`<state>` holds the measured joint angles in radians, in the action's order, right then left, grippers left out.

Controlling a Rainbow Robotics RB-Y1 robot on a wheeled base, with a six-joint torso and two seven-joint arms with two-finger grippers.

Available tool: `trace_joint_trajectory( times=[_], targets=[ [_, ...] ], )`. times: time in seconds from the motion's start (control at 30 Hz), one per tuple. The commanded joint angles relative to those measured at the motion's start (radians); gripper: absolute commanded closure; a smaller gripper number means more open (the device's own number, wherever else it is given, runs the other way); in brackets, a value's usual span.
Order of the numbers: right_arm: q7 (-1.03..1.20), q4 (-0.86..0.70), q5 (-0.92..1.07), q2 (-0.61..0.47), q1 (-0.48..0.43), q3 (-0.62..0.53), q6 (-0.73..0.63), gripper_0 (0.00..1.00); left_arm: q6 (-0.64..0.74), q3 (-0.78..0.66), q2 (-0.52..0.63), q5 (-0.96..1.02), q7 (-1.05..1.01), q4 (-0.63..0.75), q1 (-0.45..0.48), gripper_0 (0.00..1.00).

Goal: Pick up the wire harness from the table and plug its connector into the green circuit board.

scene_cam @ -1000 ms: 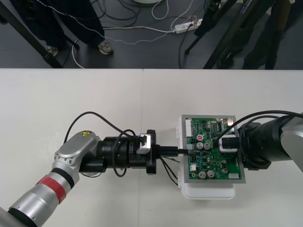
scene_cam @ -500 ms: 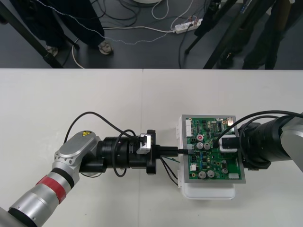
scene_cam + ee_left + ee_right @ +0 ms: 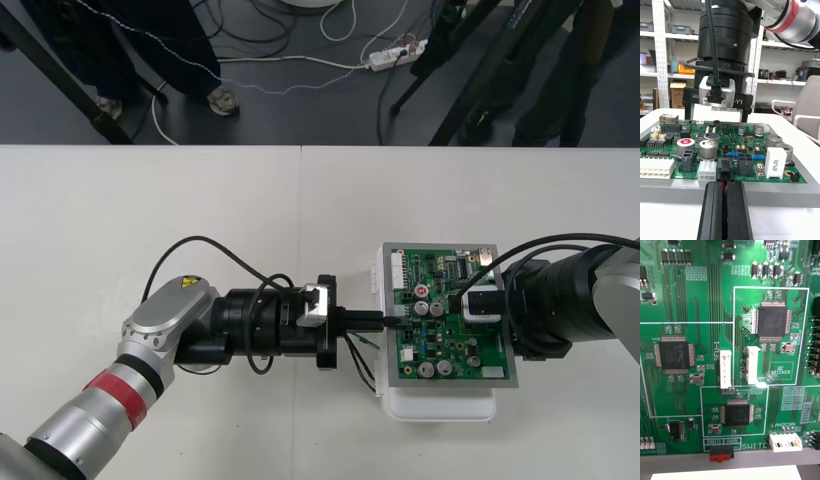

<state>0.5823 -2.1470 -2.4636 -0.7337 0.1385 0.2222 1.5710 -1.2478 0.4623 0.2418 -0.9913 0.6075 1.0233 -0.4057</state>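
Green circuit board (image 3: pixel 450 325) lies on the tabletop (image 3: pixel 200 210). The left pincer (image 3: pixel 385 318), pressed together on the wire harness (image 3: pixel 358 362), holds its black plug (image 3: pixel 725 169) at the board's left edge. The right pincer (image 3: pixel 470 303) hangs over the board; it is fully open.

Bright, even light covers the pale worktop (image 3: pixel 150 230); faint, soft shadows lie under the left arm (image 3: pixel 160 335) and green circuit board (image 3: pixel 445 325).

green circuit board (image 3: pixel 440 350); white base (image 3: pixel 440 405)
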Motion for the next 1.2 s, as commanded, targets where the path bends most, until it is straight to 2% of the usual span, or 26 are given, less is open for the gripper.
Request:
trace_joint_trajectory(
  times=[0.03, 0.5, 0.53, 0.6, 0.67, 0.7, 0.8, 1.2],
  targets=[
    [0.005, -0.022, 0.023, 0.014, -0.008, 0.011, 0.0, 0.0, 0.025, 0.036, -0.061, -0.004, 0.087, 0.017, -0.044, 1.0],
    [0.005, -0.022, 0.023, 0.014, -0.008, 0.011, 0.0, 0.0, 0.024, 0.038, -0.068, -0.001, 0.092, 0.017, -0.044, 1.0],
    [0.005, -0.022, 0.023, 0.016, -0.008, 0.011, 0.0, 0.0, 0.025, 0.038, -0.068, 0.0, 0.092, 0.017, -0.045, 0.97],
    [0.005, -0.022, 0.023, 0.016, -0.008, 0.011, 0.0, 0.0, 0.025, 0.036, -0.067, 0.011, 0.092, 0.017, -0.045, 0.48],
    [0.005, -0.022, 0.023, 0.014, -0.008, 0.011, 0.0, 0.0, 0.025, 0.036, -0.062, 0.017, 0.09, 0.017, -0.045, 0.28],
    [0.004, -0.022, 0.023, 0.014, -0.007, 0.011, 0.0, 0.0, 0.025, 0.036, -0.056, 0.017, 0.089, 0.017, -0.045, 0.22],
    [0.001, -0.022, 0.022, 0.013, -0.008, 0.009, 0.0, 0.0, 0.025, 0.03, -0.032, 0.017, 0.087, 0.018, -0.047, 0.15],
    [-0.036, -0.022, 0.034, -0.03, -0.007, -0.049, 0.0, 0.0, 0.025, 0.021, 0.152, 0.019, 0.057, 0.155, -0.042, 0.12]
  ],
)
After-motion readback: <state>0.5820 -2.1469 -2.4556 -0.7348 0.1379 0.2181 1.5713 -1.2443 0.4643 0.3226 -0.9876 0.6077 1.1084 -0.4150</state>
